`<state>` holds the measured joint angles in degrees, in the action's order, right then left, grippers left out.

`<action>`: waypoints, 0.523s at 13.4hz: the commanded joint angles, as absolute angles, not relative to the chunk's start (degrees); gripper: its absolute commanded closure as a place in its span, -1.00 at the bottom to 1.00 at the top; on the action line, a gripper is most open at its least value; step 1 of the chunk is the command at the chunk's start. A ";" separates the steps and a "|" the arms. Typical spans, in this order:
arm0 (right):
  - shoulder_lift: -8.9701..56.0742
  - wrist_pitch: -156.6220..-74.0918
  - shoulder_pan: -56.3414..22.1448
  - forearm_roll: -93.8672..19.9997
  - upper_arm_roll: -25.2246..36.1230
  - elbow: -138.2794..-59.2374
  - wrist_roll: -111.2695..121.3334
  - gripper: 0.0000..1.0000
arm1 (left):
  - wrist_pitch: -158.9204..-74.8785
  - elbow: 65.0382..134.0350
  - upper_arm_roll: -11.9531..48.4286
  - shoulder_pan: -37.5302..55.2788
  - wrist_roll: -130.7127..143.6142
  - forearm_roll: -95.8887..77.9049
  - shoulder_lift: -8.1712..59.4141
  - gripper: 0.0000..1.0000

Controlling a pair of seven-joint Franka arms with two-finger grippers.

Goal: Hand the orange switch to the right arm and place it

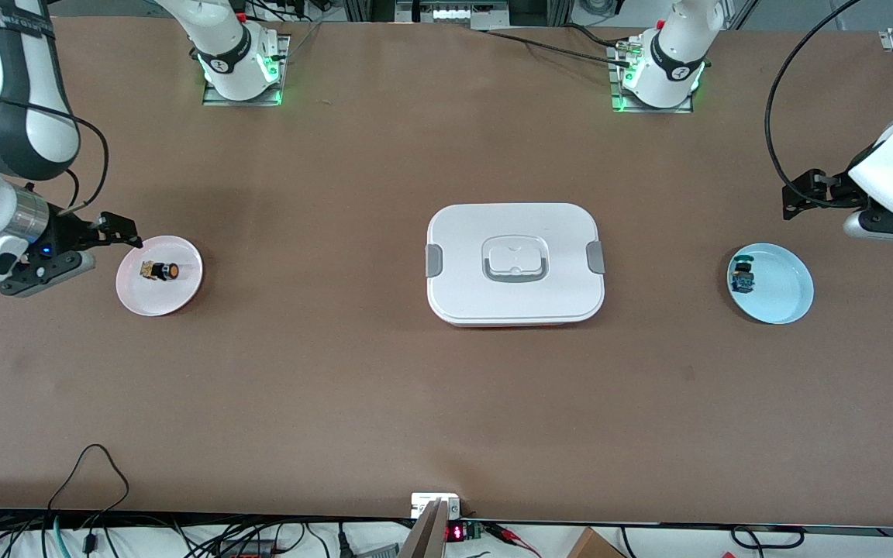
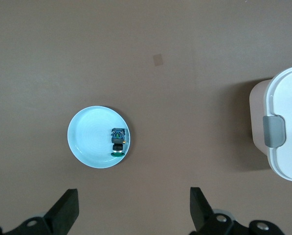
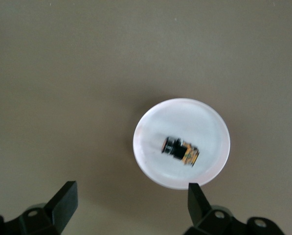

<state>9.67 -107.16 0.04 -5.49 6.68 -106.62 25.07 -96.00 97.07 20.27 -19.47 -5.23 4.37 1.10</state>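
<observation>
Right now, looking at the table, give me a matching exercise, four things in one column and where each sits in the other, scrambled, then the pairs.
Things:
1. orange switch
2. blue-green switch
3. white lidded box
4. right hand

Places:
A. middle of the table
B. on the pink plate
C. open, beside the pink plate at the right arm's end
D. on the light blue plate

Pairs: 1-B, 2-D, 3-A, 4-C

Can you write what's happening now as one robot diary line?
orange switch: on pink plate | right gripper: open, beside plate | left gripper: open, waiting
</observation>
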 commanded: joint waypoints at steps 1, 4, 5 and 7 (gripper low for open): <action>9.50 -96.90 0.09 -5.36 6.68 -101.44 14.72 -1.00 | -94.92 96.24 20.48 -19.60 -5.45 4.83 0.97 -1.00; 7.30 -87.13 -1.57 -5.36 6.24 -97.40 3.55 -1.00 | -95.18 96.24 20.57 -19.25 -5.45 4.66 0.97 -1.00; 6.86 -85.19 -2.71 -4.49 6.15 -95.90 2.04 -1.00 | -95.19 96.24 20.57 -19.25 -5.45 4.66 1.14 -1.00; 6.33 -85.77 -3.60 -0.98 6.06 -94.92 2.55 -1.00 | -95.19 96.07 20.57 -19.16 -5.45 4.75 1.23 -1.00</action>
<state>6.95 -86.70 -2.77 -3.50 6.20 -96.05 4.06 -95.99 97.07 20.38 -19.22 -5.23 4.37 1.11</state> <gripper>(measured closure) 0.000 0.000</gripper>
